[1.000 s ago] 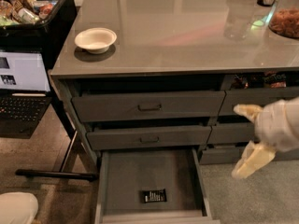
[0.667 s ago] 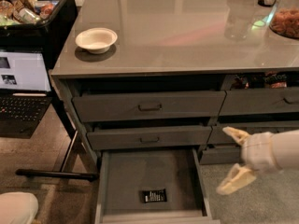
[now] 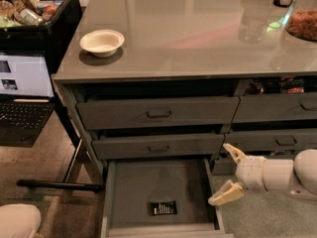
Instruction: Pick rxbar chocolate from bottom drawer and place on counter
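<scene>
The rxbar chocolate (image 3: pixel 164 208), a small black wrapper with white lettering, lies flat on the grey floor of the open bottom drawer (image 3: pixel 143 187), near its front edge. My gripper (image 3: pixel 227 175) is open and empty, hanging at the drawer's right edge, its two cream fingers spread, to the right of the bar and above it. The glossy grey-beige counter (image 3: pixel 198 33) stretches above the drawer stack.
A white bowl (image 3: pixel 101 42) sits on the counter's left. A black bin of snack packets (image 3: pixel 34 14) and a laptop (image 3: pixel 22 90) stand at left. A jar (image 3: pixel 303 21) and glass (image 3: pixel 252 19) stand at the counter's right. Two handled drawers (image 3: pixel 158 114) sit above.
My gripper has moved left and down, from beside the right-hand drawers to the right edge of the open bottom drawer. The bar has not moved.
</scene>
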Tool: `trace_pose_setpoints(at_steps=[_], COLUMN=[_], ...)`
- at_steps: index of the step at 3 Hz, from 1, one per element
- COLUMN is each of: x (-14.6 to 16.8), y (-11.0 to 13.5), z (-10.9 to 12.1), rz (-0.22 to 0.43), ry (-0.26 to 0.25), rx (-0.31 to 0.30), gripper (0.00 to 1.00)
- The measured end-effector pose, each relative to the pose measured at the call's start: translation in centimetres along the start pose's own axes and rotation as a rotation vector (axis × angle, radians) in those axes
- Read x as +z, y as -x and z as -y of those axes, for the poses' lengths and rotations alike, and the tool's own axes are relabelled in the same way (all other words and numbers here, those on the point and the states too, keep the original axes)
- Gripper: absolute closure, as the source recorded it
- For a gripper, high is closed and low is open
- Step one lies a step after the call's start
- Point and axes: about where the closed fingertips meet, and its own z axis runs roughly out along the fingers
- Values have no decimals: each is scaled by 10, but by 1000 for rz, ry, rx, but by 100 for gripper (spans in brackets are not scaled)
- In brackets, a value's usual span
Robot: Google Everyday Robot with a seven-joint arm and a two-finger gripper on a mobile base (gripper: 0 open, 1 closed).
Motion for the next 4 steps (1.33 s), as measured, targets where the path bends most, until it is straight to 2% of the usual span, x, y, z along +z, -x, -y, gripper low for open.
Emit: trace_pose_setpoints(at_steps=[2, 3, 4], x=[8, 50, 118], y=[-6, -36, -70], z=[1, -6, -6], rz=[-24, -85, -92], ry=[3, 28, 31], rx=[2, -9, -35], gripper=[0, 0, 0])
